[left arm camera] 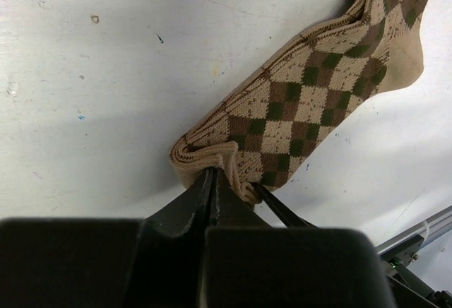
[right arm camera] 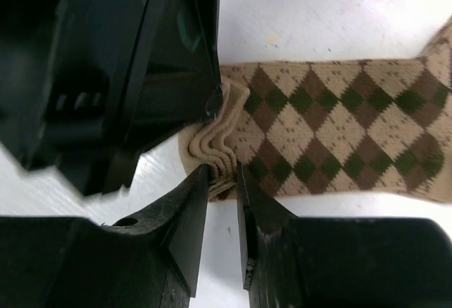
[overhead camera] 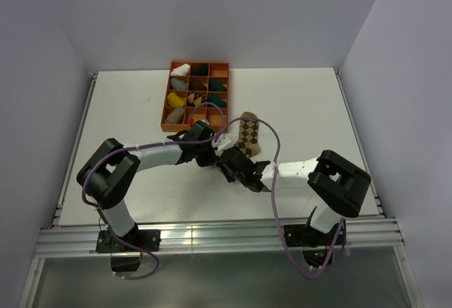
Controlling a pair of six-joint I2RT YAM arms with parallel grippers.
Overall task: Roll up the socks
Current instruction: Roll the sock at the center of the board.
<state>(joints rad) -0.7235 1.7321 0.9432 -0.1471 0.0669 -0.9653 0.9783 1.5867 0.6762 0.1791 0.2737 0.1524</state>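
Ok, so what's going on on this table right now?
Both arms are working on the tan-and-brown argyle fabric sock lying on the white table. The left gripper and right gripper sit side by side at one end, the left pinching its bunched edge, the right still closing on it. No roll has formed yet; the rest lies flat. The orange divided tray of sock bundles sits beyond it.

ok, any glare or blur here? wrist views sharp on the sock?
Top external: even light, no glare, soft shadows only. Left wrist: sock sharp, left tool a black mass without detail. Right wrist: knit crisp, right tool likewise dark, table bright.
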